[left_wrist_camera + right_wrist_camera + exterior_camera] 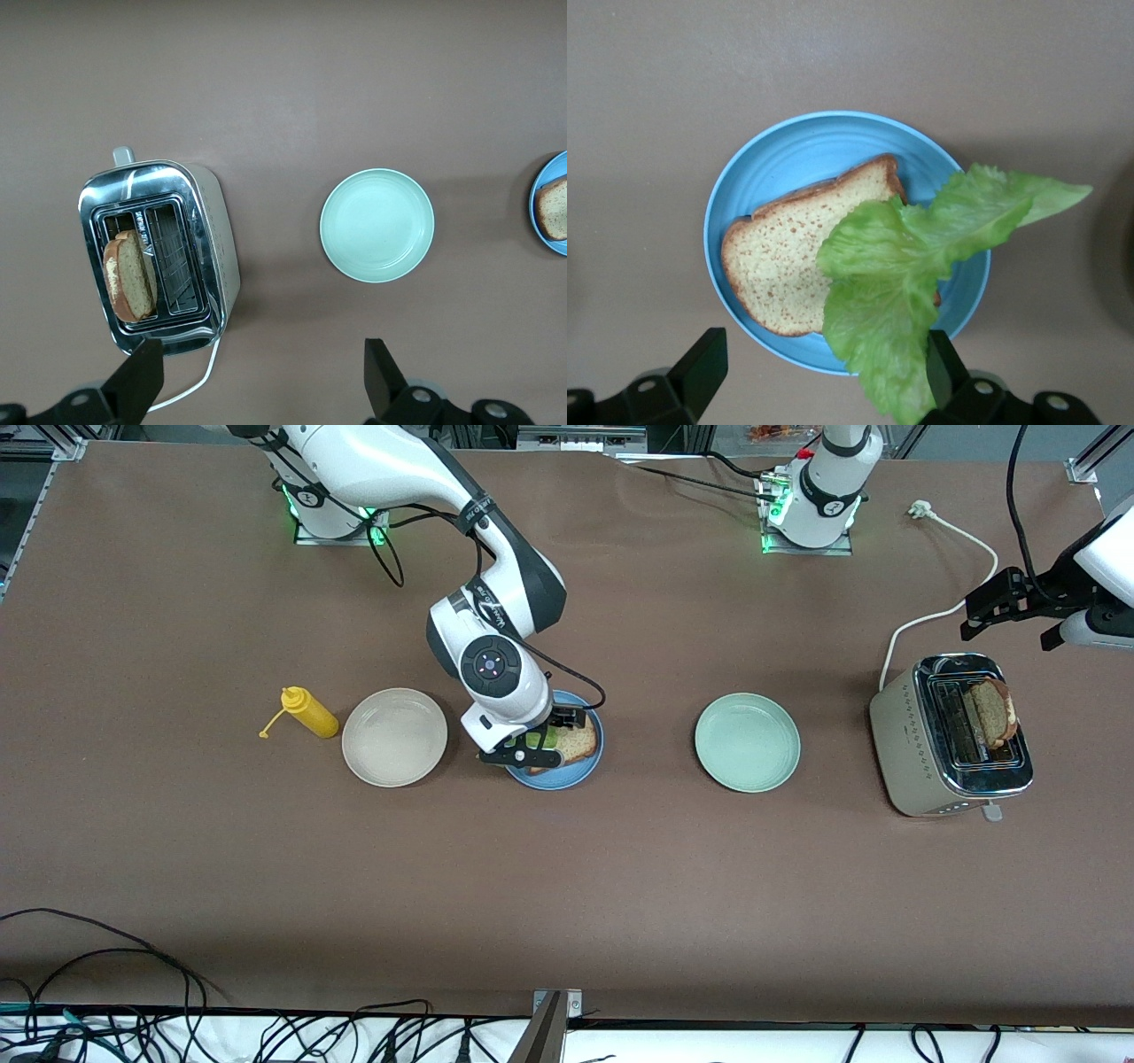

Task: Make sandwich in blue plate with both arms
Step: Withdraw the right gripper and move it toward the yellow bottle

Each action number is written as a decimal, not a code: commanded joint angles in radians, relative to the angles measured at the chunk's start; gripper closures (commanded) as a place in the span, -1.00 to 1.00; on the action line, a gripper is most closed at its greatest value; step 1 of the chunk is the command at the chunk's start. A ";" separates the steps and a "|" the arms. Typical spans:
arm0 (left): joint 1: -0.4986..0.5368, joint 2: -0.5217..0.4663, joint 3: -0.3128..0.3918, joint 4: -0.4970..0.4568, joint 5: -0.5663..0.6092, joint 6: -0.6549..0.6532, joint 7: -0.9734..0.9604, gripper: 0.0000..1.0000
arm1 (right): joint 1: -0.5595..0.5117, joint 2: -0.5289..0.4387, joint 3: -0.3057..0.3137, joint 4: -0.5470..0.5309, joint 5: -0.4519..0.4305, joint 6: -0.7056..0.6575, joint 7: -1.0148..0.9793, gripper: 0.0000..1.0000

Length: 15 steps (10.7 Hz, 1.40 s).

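In the blue plate (788,159) a bread slice (788,266) lies under lettuce (912,266) at its 4 o'clock, right gripper (819,376) spread empty above; left gripper (264,382), likewise spread, hangs above the toaster (952,735) holding the second slice (992,710).

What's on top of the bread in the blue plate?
A green lettuce leaf lies across one end of the bread slice in the blue plate, hanging over the rim. The bread under the leaf is only partly hidden.

A robotics lab: bolted arm bases (337,518), loose cables (177,1027)
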 commanded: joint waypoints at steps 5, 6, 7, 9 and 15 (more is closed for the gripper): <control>0.010 0.007 -0.007 0.015 -0.010 -0.006 -0.005 -1.00 | 0.005 -0.083 -0.004 0.008 -0.080 -0.245 0.027 -1.00; 0.010 0.007 -0.007 0.015 -0.010 -0.006 -0.005 -1.00 | 0.005 -0.100 -0.042 0.008 -0.086 -0.267 0.024 -1.00; 0.010 0.006 -0.008 0.015 -0.010 -0.006 -0.004 -1.00 | 0.005 -0.129 -0.087 0.007 -0.089 -0.272 0.024 -1.00; 0.010 0.004 -0.007 0.014 -0.012 -0.006 -0.004 -1.00 | 0.002 -0.178 -0.171 0.007 -0.089 -0.310 0.016 -1.00; 0.013 -0.005 -0.005 0.009 -0.012 -0.003 -0.004 -1.00 | 0.027 -0.204 -0.356 0.002 -0.153 -0.397 0.010 -1.00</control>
